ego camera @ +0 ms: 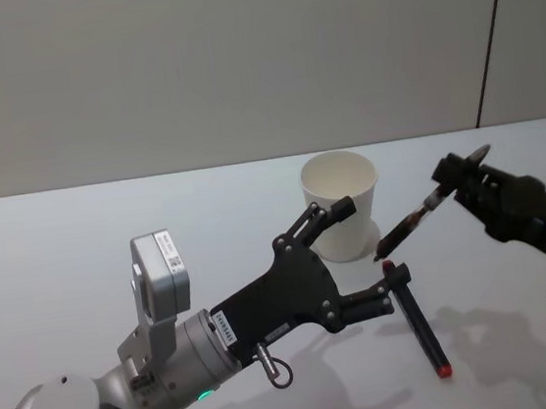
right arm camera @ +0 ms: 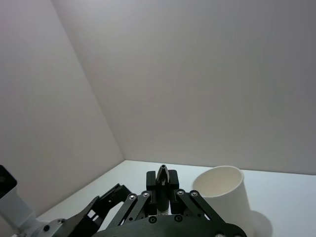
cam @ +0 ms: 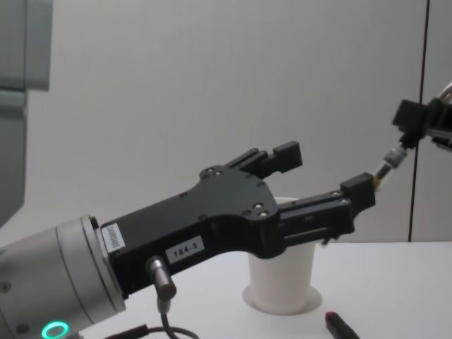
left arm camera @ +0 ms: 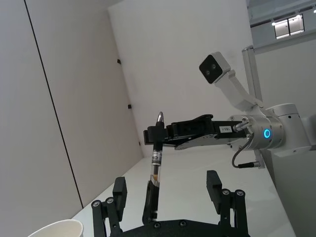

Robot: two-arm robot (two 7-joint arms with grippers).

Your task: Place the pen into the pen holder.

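Note:
The pen holder is a white paper cup standing upright mid-table. My right gripper hovers to its right, shut on a dark pen that slants down toward the cup's base. In the left wrist view that pen hangs from the right gripper. My left gripper is open, its fingers spread beside the cup's right side with the pen's lower tip between them, not touching. The chest view has the left gripper large in front of the cup, and the right gripper with the pen.
A second pen, black with red ends, lies flat on the white table just right of the left gripper's lower finger; its red tip is in the chest view. A plain wall stands behind.

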